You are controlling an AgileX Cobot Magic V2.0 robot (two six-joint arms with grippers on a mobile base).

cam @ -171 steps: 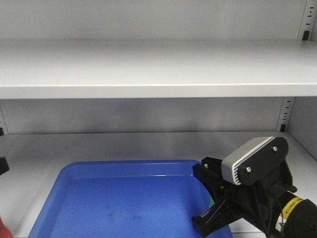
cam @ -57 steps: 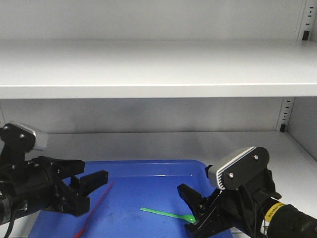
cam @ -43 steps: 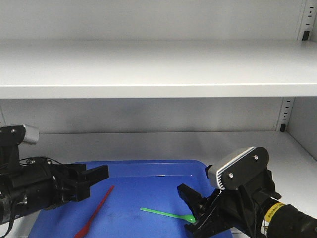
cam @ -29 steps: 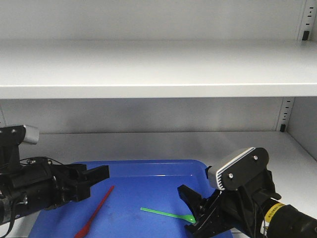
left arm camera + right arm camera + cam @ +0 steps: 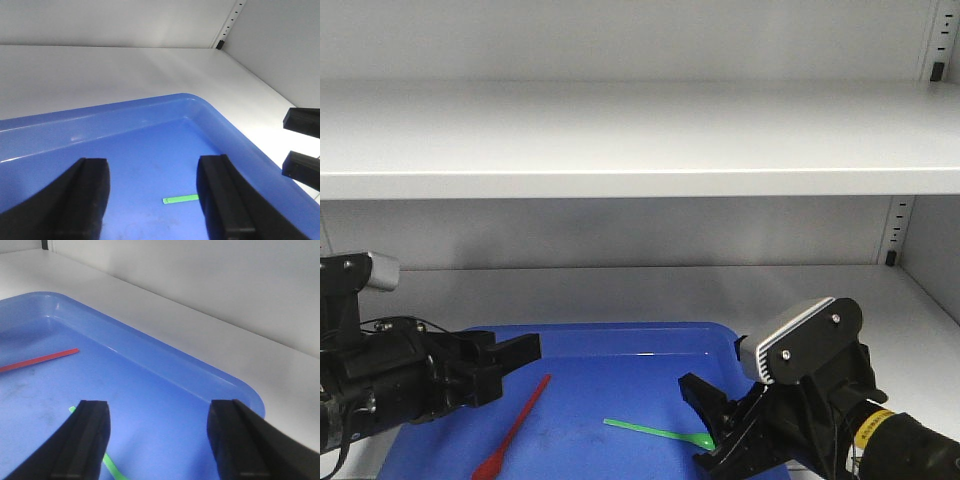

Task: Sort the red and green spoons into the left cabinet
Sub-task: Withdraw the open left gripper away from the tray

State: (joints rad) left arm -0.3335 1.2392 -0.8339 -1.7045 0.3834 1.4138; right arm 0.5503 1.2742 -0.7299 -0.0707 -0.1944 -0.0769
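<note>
The red spoon (image 5: pixel 512 430) and green spoon (image 5: pixel 658 433) look thin, light and bendy, lying flat in the blue tray (image 5: pixel 620 345). Each is best pinched mid-handle, just in front of the left hand (image 5: pixel 505 365) and right hand (image 5: pixel 705 425), both spread apart and empty.

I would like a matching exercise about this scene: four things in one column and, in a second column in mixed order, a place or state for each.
Things:
1. red spoon
2. green spoon
3. blue tray
4. left gripper

Places or states:
A. open and empty, above the tray's left part
B. lies in the tray's left half
C. rests on the lower shelf of the grey cabinet
D. lies in the tray, bowl end near the right gripper

Pairs: 1-B, 2-D, 3-C, 4-A
</note>
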